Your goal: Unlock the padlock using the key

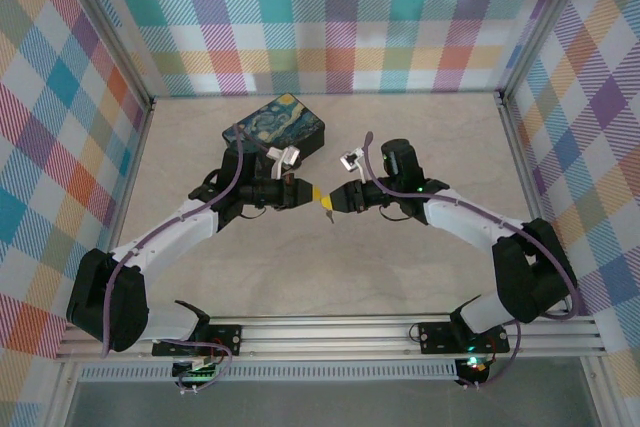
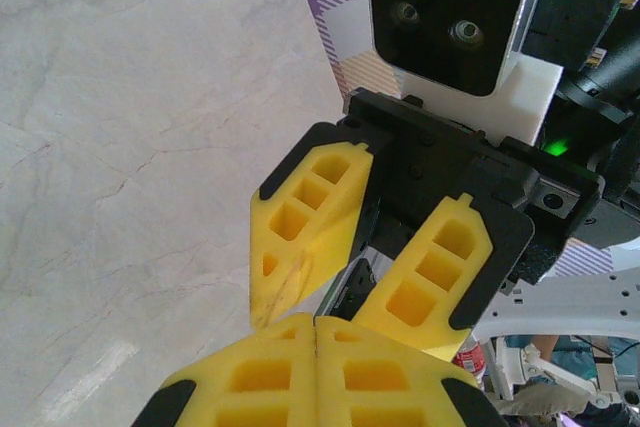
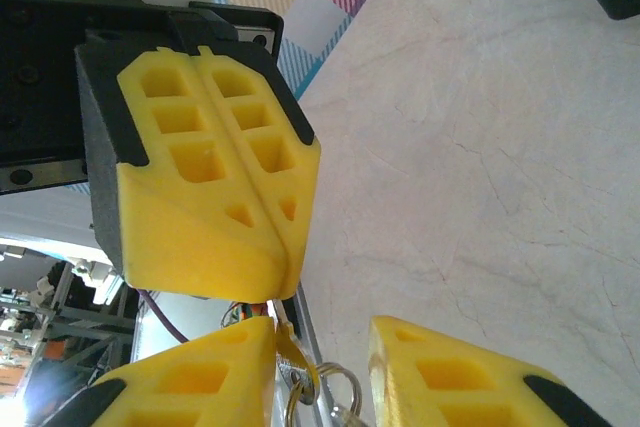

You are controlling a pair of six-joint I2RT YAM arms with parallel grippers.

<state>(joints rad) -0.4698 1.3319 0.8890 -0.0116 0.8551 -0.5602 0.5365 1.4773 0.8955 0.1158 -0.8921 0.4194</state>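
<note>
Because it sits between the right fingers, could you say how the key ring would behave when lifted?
The key ring looks like loosely linked metal loops, so it would probably dangle and swing rather than stay stiff. Thin and shiny, it is likely light and somewhat slippery.

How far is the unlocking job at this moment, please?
Done: the two grippers are tip to tip over the table. In hand: the left gripper is shut, and the right gripper has its jaws apart around a key ring. Left: whether the padlock is open cannot be told, so inserting and turning the key probably remains.
</note>
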